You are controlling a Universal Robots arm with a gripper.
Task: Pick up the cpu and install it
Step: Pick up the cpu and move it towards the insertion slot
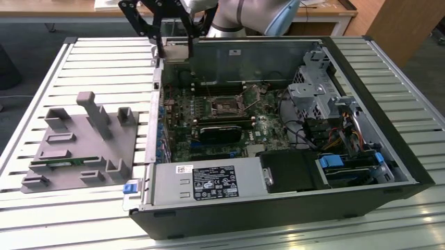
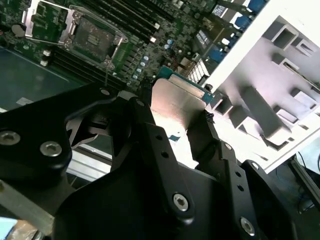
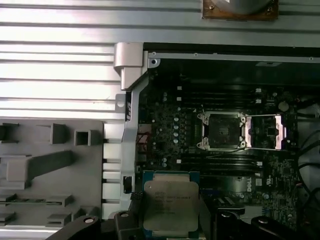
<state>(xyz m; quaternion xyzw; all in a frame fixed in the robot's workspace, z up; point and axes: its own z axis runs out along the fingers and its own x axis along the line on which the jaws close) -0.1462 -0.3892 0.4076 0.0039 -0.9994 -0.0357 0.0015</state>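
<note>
1. Gripper [image 1: 175, 51] hangs at the upper middle of the exterior view, over the far rim of the open computer case [image 1: 278, 213].
2. Jaws are clamped on the cpu [image 1: 178, 52], pressing on two opposite edges.
3. The cpu is held in the air, well apart from the socket [image 1: 226, 107]. The socket's metal frame [image 3: 267, 132] is flipped open.
4. Grey tray [image 1: 83, 146] lies on the slatted desk [image 1: 104, 57] at the exterior view's left, just beside the case.

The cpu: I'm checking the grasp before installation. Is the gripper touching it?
Touching. In the first wrist view the gripper clamps the cpu by both side edges, with no gap on either side.
</note>
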